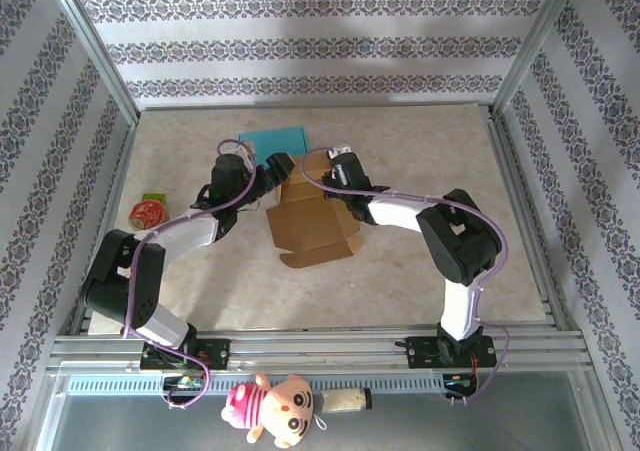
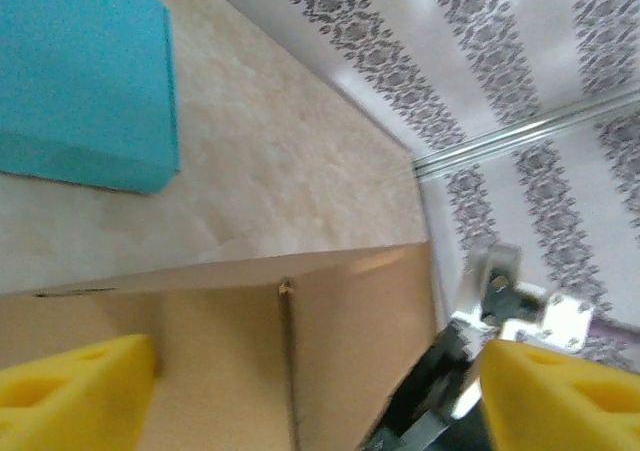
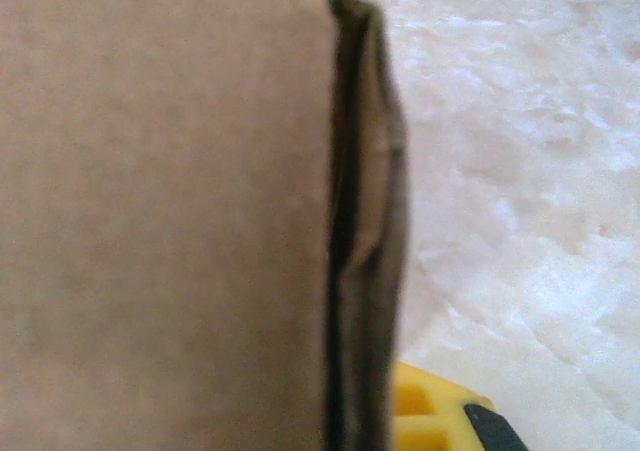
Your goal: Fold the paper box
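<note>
With paper box (image 1: 310, 221) lying just on the near side of teal block (image 1: 272, 141), hold right gripper (image 1: 330, 179) pinched on its doubled wall and keep wide-spread left gripper (image 2: 320, 401) raised over the panel nearest that block.

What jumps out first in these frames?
The half-folded brown cardboard box sits mid-table. At its far edge the left fingers stand wide apart over a panel, while the right fingers pinch a folded wall. A pink plush toy lies in front of the near rail.
</note>
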